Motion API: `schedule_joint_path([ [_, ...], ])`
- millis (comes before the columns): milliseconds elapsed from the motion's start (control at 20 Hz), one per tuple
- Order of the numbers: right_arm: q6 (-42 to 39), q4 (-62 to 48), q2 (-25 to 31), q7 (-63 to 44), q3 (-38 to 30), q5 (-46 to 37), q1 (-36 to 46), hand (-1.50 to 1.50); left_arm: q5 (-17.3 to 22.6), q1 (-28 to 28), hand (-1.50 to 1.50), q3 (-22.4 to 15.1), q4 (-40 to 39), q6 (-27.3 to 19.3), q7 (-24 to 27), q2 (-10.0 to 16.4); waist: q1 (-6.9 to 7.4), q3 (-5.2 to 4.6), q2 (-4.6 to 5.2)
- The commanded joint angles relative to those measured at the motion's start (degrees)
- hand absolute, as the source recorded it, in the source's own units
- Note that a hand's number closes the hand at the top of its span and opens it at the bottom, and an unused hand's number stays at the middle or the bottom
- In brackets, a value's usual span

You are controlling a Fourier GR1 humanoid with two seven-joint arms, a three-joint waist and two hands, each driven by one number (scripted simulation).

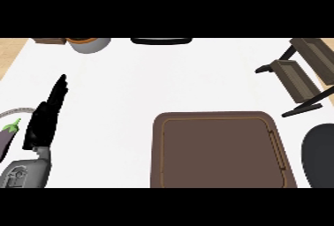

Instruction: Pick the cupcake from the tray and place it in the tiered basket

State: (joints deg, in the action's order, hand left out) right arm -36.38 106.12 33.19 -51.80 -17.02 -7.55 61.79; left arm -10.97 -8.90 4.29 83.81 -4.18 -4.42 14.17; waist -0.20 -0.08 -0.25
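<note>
Brown rectangular tray [222,152], bare: no cupcake shows anywhere. Black left hand [49,114], at its 9 o'clock, rests straight-fingered; right hand unseen. Dark-framed tiered basket [294,79] at 1 o'clock. Locate the cupcake before reaching.

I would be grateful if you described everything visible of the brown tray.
The tray is dark brown and rectangular, with rounded corners and a raised rim traced by a thin lighter line. It lies flat on the white counter, low and right of the view's centre, its near edge cut off. Nothing shows on it.
</note>
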Motion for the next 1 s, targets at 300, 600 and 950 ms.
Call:
schedule_joint_path([
  [300,-2.67,-17.30,11.28,18.20,4.61,-12.17,2.35,1.50,-0.11,-0.53,0.00,0.40,0.10,0.35,0.50,-0.21,1.25,0.05,0.63],
  [600,3.86,-24.58,18.08,29.75,11.28,-26.85,-0.16,1.50,0.32,-0.31,0.00,0.01,-1.17,1.78,2.49,-0.20,1.96,0.03,1.04],
  [950,12.37,-42.29,21.16,47.76,10.80,-31.56,0.21,1.50,0.03,0.07,0.00,0.78,-1.21,1.59,2.77,-0.06,1.67,0.05,0.81],
])
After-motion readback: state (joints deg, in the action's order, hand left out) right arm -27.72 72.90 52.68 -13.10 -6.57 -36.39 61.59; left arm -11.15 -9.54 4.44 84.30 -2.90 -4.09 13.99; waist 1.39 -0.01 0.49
